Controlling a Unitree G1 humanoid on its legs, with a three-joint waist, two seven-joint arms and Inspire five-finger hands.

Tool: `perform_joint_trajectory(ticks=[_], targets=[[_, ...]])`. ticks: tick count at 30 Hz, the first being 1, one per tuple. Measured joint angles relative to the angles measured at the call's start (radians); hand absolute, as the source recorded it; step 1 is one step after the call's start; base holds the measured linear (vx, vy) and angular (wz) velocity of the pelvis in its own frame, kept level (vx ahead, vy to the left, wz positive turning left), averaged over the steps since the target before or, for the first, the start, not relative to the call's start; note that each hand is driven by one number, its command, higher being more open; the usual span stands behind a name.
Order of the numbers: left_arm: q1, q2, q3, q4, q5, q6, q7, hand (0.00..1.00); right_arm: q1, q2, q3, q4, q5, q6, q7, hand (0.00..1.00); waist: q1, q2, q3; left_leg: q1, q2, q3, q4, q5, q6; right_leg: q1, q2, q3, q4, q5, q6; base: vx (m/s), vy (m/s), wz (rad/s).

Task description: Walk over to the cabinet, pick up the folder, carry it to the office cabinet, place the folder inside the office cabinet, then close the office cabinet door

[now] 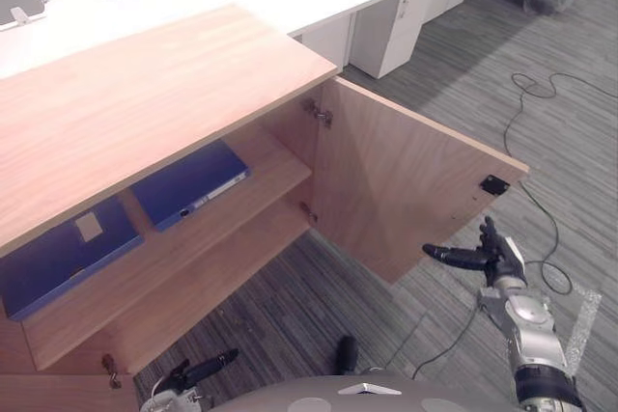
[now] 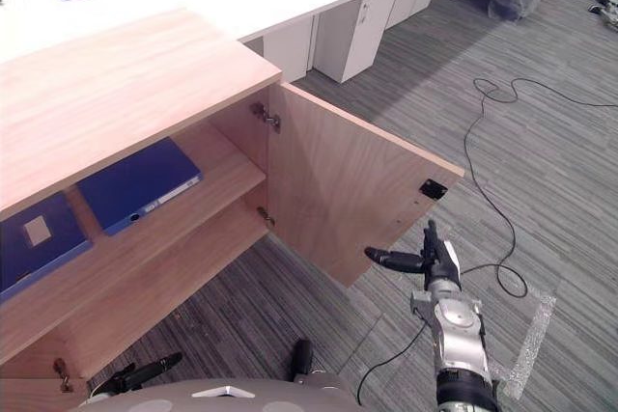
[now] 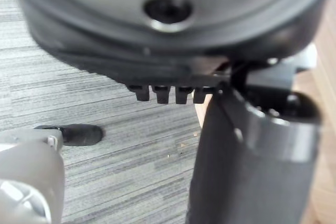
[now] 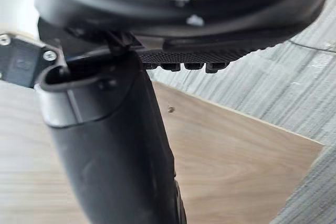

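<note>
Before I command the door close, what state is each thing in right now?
Cabinet door: swung wide open.
Folder with white label: lying flat on the upper shelf.
Other folder: lying flat beside it, same shelf.
Right hand: open, empty, near the door's free edge.
Left hand: open, empty, held low.

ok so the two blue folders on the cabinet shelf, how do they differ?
The left folder has a pale square label on its cover; the right folder has a plain cover and a white strip along its edge. The left folder lies farther from the open door, the right folder nearer it. Both are blue and lie flat on the same shelf.
</note>
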Motion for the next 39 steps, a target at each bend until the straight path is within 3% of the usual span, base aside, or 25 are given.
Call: perform_joint_trajectory(ticks=[13, 16, 20, 25, 30, 34, 39], targets=[[-0.005, 0.026, 0.026, 0.028, 0.005, 0.000, 0.000, 1.00, -0.031, -0.160, 0.144, -0.027, 0.003, 0.000, -0.010, 1.00, -0.028, 0.026, -0.001, -0.001, -0.001, -0.025, 0.014, 0.001, 0.000, 0.008, -0.004, -0.005, -0.001, -0.003, -0.001, -0.03, 0.092, 0.00], [-0.004, 0.026, 0.015, 0.048, 0.005, -0.001, -0.002, 1.00, -0.039, -0.273, 0.265, -0.030, 0.049, 0.000, 0.019, 1.00, -0.042, 0.034, -0.002, -0.004, 0.000, -0.025, 0.015, 0.001, 0.001, 0.003, -0.003, -0.003, -0.001, -0.009, -0.004, -0.07, 0.068, -0.03], [0.001, 0.033, -0.014, 0.086, 0.006, -0.001, -0.033, 1.00, -0.051, -0.578, 0.547, -0.142, 0.116, 0.016, 0.148, 1.00, -0.073, 0.033, -0.002, -0.017, 0.008, -0.022, 0.018, 0.001, 0.000, -0.014, 0.008, 0.010, -0.001, -0.008, -0.003, -0.06, 0.046, -0.13], [-0.004, 0.037, -0.013, 0.100, 0.041, -0.004, -0.055, 1.00, -0.056, -0.713, 0.704, -0.330, 0.120, 0.022, 0.358, 1.00, -0.084, 0.015, -0.009, -0.021, 0.020, -0.015, 0.026, 0.001, 0.000, -0.031, 0.036, 0.040, -0.001, 0.001, -0.012, -0.05, 0.017, -0.23], [-0.044, 0.034, -0.012, 0.099, 0.041, -0.015, -0.061, 1.00, -0.085, -0.675, 0.827, -0.529, 0.176, 0.019, 0.463, 1.00, -0.072, -0.004, -0.021, -0.040, 0.024, -0.009, 0.031, 0.001, 0.000, -0.055, 0.052, 0.058, 0.000, 0.003, -0.011, -0.06, 0.042, -0.13], [-0.052, 0.032, -0.009, 0.098, 0.041, -0.021, -0.058, 1.00, -0.168, -0.560, 0.931, -0.661, 0.273, -0.041, 0.482, 1.00, -0.042, -0.014, -0.040, -0.056, 0.032, -0.022, 0.034, 0.002, 0.000, -0.068, 0.061, 0.058, 0.000, 0.003, -0.011, -0.02, 0.080, 0.00], [-0.042, 0.028, -0.008, 0.098, 0.041, -0.021, -0.053, 1.00, -0.275, -0.521, 0.983, -0.701, 0.312, -0.100, 0.484, 1.00, -0.014, -0.030, -0.061, -0.071, 0.042, -0.057, 0.049, 0.005, -0.018, -0.059, 0.059, 0.028, 0.000, 0.014, -0.026, 0.06, 0.139, 0.19]])
